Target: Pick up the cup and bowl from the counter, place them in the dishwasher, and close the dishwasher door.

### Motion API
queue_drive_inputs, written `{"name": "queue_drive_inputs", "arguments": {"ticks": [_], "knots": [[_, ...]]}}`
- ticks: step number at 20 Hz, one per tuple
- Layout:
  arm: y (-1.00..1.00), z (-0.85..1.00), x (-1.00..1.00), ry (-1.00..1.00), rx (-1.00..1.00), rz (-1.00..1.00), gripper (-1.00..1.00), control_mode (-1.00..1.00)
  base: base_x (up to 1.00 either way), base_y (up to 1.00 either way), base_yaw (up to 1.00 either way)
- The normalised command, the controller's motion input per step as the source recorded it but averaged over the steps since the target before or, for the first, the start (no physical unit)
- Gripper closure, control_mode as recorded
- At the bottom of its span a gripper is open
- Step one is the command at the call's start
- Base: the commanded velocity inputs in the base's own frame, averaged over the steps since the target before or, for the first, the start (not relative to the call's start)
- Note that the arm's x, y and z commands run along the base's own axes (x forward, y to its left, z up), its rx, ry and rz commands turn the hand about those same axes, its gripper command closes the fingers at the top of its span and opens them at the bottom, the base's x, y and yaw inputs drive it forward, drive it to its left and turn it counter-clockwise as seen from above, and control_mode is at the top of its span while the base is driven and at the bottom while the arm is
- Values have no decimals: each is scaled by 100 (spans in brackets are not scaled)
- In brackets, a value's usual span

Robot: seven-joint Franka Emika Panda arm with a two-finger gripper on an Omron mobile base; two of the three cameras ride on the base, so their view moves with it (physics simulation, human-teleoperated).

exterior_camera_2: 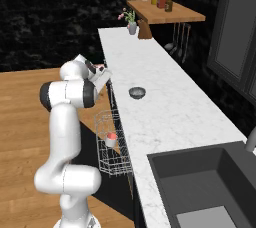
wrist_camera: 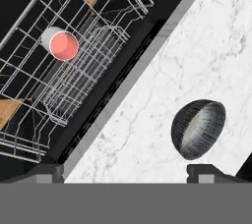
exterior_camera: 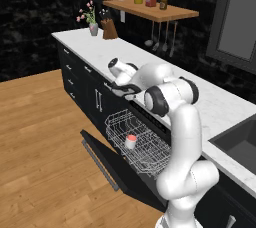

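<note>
Gripper (wrist_camera: 125, 171) is hovering high over the counter edge, fingers spread wide and carrying nothing.

Left to right in hand view: cup (wrist_camera: 61, 44) is sitting upright in the wire rack (wrist_camera: 74, 78) of the dishwasher (exterior_camera: 135, 147), door (exterior_camera: 107, 164) folded down. Counter (wrist_camera: 197, 51) is running along the right, bowl (wrist_camera: 198, 128) lying on it near the right fingertip.

Bowl pick looks next. Advice: shift toward the bowl, centre it between the fingers, then descend and pinch one rim wall. Shallow bowl, so a sloppy rim grip is likely slipping.
</note>
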Motion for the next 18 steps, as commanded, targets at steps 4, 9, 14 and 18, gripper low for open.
{"name": "queue_drive_inputs", "arguments": {"ticks": [4,9,14,18], "knots": [[-100,0,0,16,0,0,-100,-100,0,0,0],[-75,0,13,13,6,0,-100,-100,0,0,0],[-31,-23,24,4,3,0,-100,-100,0,0,0],[-1,-42,27,0,0,0,-100,-100,0,0,0]]}}
